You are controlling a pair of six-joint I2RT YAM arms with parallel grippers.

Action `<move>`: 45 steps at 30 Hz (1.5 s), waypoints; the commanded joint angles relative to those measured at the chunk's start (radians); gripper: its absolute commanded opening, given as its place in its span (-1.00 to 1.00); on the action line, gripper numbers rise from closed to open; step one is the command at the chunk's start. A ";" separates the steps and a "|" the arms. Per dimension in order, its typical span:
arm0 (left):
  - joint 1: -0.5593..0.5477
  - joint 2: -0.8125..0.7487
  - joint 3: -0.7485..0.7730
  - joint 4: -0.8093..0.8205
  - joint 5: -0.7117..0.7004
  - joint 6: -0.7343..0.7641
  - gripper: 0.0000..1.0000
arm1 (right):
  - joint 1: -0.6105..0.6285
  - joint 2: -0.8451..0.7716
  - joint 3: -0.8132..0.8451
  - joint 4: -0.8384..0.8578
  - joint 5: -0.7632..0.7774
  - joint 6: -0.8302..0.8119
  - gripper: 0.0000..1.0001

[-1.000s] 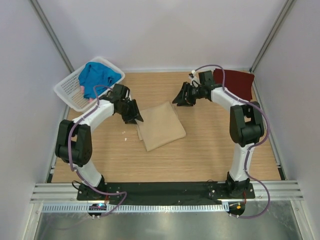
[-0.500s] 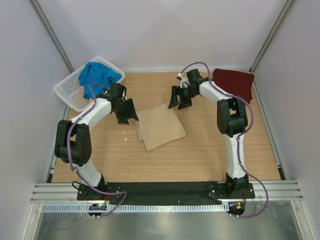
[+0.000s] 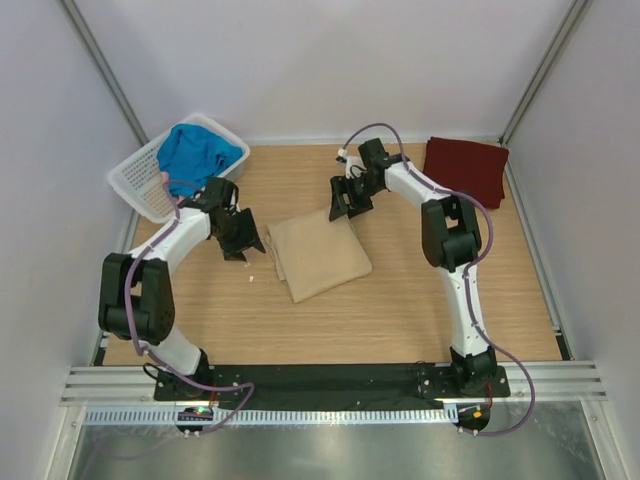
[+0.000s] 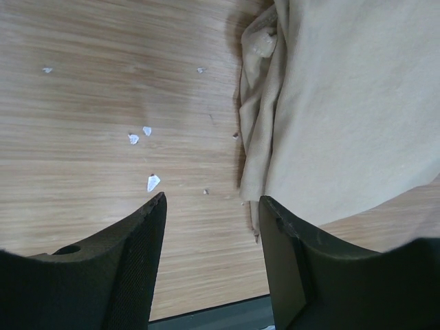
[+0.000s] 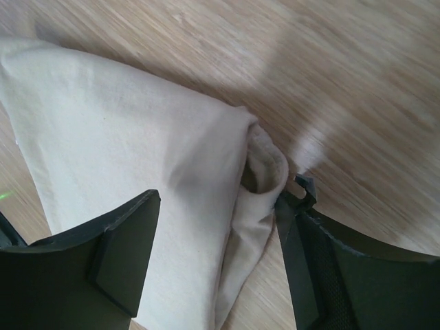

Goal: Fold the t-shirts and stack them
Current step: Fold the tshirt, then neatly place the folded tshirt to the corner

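Observation:
A folded tan t-shirt [image 3: 318, 254] lies flat in the middle of the wooden table. My left gripper [image 3: 240, 236] hovers just left of its left edge, open and empty; the left wrist view shows that bunched edge [image 4: 258, 130] and bare wood between the jaws. My right gripper [image 3: 343, 200] is over the shirt's far corner [image 5: 265, 161], open, the cloth below its jaws and not pinched. A folded maroon t-shirt [image 3: 467, 167] lies at the back right. A blue t-shirt [image 3: 196, 153] is heaped in the basket, with a bit of pink cloth [image 3: 164, 178] beside it.
The white lattice basket [image 3: 138, 182] sits tilted at the back left corner. Small white flecks [image 4: 141, 134] lie on the wood left of the tan shirt. Grey walls close in the table on three sides.
Both grippers opened, and the right one came down toward the tan shirt. The left arm moved left off its edge. The right arm swung left, to above the shirt's far corner.

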State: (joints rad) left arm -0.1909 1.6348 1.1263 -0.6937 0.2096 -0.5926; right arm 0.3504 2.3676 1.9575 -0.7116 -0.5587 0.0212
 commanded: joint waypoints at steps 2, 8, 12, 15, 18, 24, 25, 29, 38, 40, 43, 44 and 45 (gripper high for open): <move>0.036 -0.084 -0.025 -0.004 0.014 0.019 0.15 | 0.047 0.009 -0.081 0.021 0.045 -0.024 0.38; 0.059 -0.115 -0.056 -0.012 0.030 0.027 0.15 | 0.050 0.022 -0.092 0.026 0.023 -0.001 -0.23; 0.065 -0.142 -0.068 -0.026 0.034 0.022 0.14 | 0.050 0.018 -0.062 0.008 0.051 0.017 -0.98; 0.067 -0.167 -0.080 -0.035 0.036 0.007 0.13 | 0.050 -0.019 -0.039 -0.018 0.117 0.039 -0.98; 0.067 -0.199 -0.100 -0.036 0.043 -0.012 0.12 | 0.050 -0.098 -0.032 -0.058 0.207 0.043 -0.98; 0.068 -0.289 -0.184 -0.033 0.042 -0.041 0.11 | 0.050 -0.215 -0.020 -0.170 0.402 0.014 -0.98; 0.067 -0.302 -0.197 -0.033 0.043 -0.047 0.11 | 0.048 -0.234 -0.013 -0.181 0.425 0.000 -0.98; 0.068 -0.389 -0.282 -0.027 0.076 -0.104 0.10 | 0.038 -0.258 0.072 -0.227 0.511 -0.017 -0.98; 0.065 -0.486 -0.359 -0.033 0.109 -0.144 0.09 | -0.062 -0.211 0.355 -0.339 0.628 -0.075 -0.98; 0.067 -0.475 -0.353 -0.029 0.112 -0.141 0.09 | -0.093 -0.214 0.374 -0.322 0.649 -0.073 -0.98; 0.067 -0.455 -0.347 -0.020 0.119 -0.138 0.09 | -0.128 -0.208 0.406 -0.319 0.660 -0.072 -0.98; 0.067 -0.446 -0.338 -0.015 0.119 -0.135 0.09 | -0.131 -0.203 0.429 -0.318 0.671 -0.070 -0.98; 0.067 -0.438 -0.333 -0.017 0.122 -0.131 0.09 | -0.140 -0.209 0.432 -0.312 0.675 -0.069 -0.98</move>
State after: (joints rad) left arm -0.1291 1.1759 0.7681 -0.7288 0.3016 -0.7265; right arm 0.2222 2.1872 2.3157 -1.0294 0.0666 -0.0330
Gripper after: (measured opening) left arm 0.547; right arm 0.096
